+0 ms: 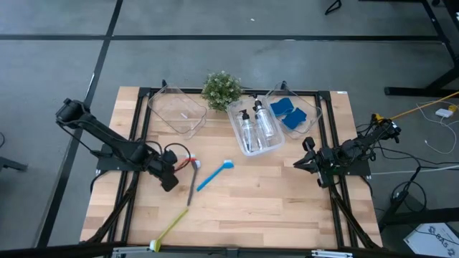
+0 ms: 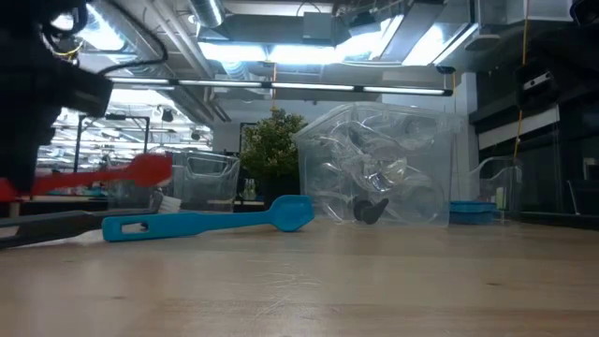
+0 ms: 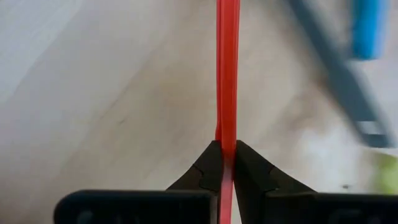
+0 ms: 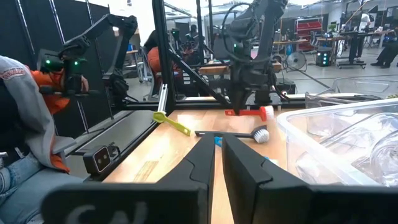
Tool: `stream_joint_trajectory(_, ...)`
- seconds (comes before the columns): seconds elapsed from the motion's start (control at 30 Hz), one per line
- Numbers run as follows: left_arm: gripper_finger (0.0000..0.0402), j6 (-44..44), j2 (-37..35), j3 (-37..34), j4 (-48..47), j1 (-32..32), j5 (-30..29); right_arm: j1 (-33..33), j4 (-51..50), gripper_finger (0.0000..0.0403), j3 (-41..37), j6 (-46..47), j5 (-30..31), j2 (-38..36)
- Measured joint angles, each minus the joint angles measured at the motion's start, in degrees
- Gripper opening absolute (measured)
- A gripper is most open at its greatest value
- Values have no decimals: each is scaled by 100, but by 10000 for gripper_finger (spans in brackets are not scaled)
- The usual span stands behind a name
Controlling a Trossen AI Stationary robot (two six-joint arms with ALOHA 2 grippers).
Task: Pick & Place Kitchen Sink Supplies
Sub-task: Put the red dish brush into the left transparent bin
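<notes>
Wooden tabletop (image 1: 251, 201) on a black frame, grey floor around it. Left gripper (image 1: 174, 166) well to the left of the middle bin (image 1: 276, 145), fingers (image 3: 208, 168) pinched onto the handle of the red brush (image 3: 227, 74); brush lifted off the wood, roughly level in the low view (image 2: 103, 178), head toward the middle bin. Grey brush (image 1: 192, 185) flat on the table just beside the red one, blue brush (image 1: 215, 174) next, closer to the middle bin, head nearest that bin. Yellow-green brush (image 1: 169, 231) far from the middle bin, at the table's near edge. Two pump bottles (image 1: 256, 123) lying inside the middle bin. Blue sponges (image 1: 290, 114) in the bin (image 1: 315, 107) just right of the middle bin. Empty-looking clear bin (image 1: 163, 115) left of it, potted plant (image 1: 221, 88) between the two. Right gripper (image 1: 307, 159) beside the middle bin's right side, near the table's right edge, fingers (image 4: 198, 163) nearly pressed together, nothing between them. Seated person's grey sleeve (image 4: 34, 112) beyond the table in the right wrist view.
</notes>
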Motion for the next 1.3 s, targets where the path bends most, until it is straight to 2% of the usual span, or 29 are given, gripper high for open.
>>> stream_joint_trajectory(0.3,14,1230,-615,0,1361,0,-291,-2,2,32,0,0,1,0)
stream_joint_trajectory(0.77,14,3879,-1371,0,3553,176,-1211,-2,0,32,0,0,0,0)
stream_joint_trajectory(0.9,14,4613,-1477,0,4322,592,-1028,-2,0,32,0,0,-1,0)
stream_joint_trajectory(1.0,14,5032,-1514,0,5041,1128,-425,0,0,32,0,0,1,0)
stream_joint_trajectory(1.13,14,5111,-1515,0,5606,1973,188,0,1,32,0,0,1,0)
stream_joint_trajectory(1.3,14,5064,-1511,0,5648,2878,222,0,2,32,0,0,-1,0)
